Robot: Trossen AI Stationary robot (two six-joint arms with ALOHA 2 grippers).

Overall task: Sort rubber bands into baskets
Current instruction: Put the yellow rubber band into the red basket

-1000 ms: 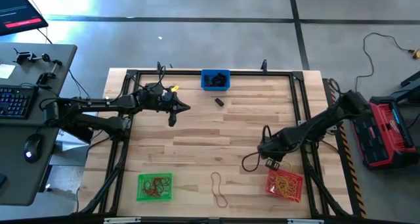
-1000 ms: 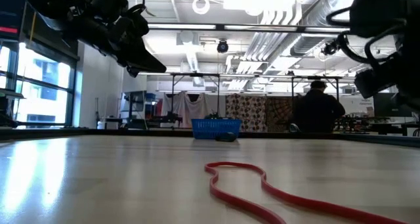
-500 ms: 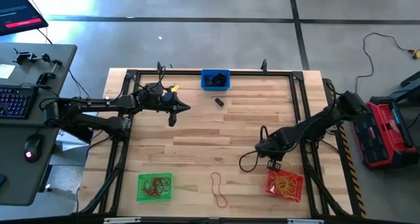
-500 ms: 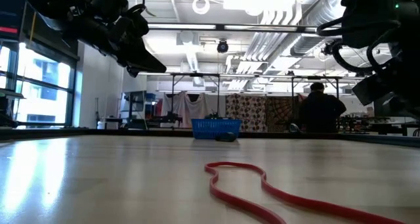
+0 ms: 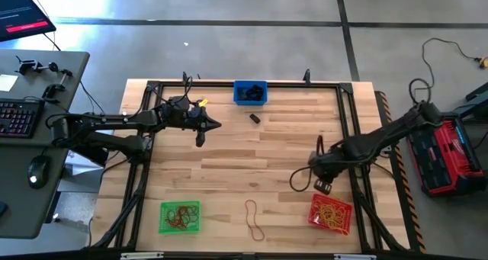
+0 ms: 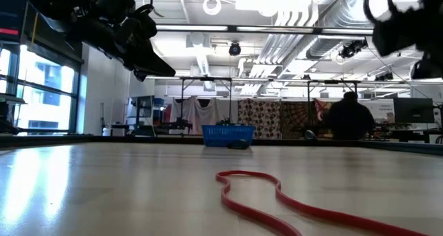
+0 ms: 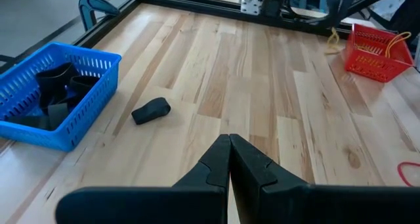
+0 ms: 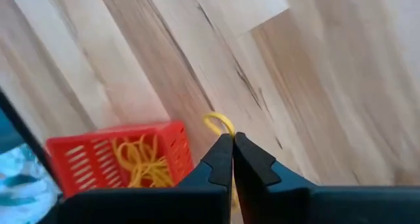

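My right gripper (image 5: 324,186) hangs over the table's near right part, just on the far side of the red basket (image 5: 330,214), and is shut on a yellow rubber band (image 8: 219,123). The red basket (image 8: 118,159) holds more yellow bands. My left gripper (image 5: 219,125) is shut and empty, held in the air at the far left. A black band (image 5: 255,118) lies near the blue basket (image 5: 250,92), which holds black ones. A reddish band (image 5: 254,218) lies at the near edge, beside the green basket (image 5: 181,216) with reddish bands. My right gripper pinches the yellow band between its two fingertips (image 8: 223,152), coming from above and pointing steeply down. A small loop of the band (image 8: 220,121) shows just past the fingertips. Beneath it lies bare table, beside the red basket; whether the band hangs clear I cannot tell.
A black frame (image 5: 347,123) runs around the wooden table top. The wide middle of the table (image 5: 252,157) is bare wood. Left of the table stands a desk with a keyboard (image 5: 15,115). A person (image 6: 349,122) is in the room beyond the far edge.
My right gripper has risen from just above the table by the red basket and shifted a little toward the table's right edge; in the low view it has gone up toward the picture's top.
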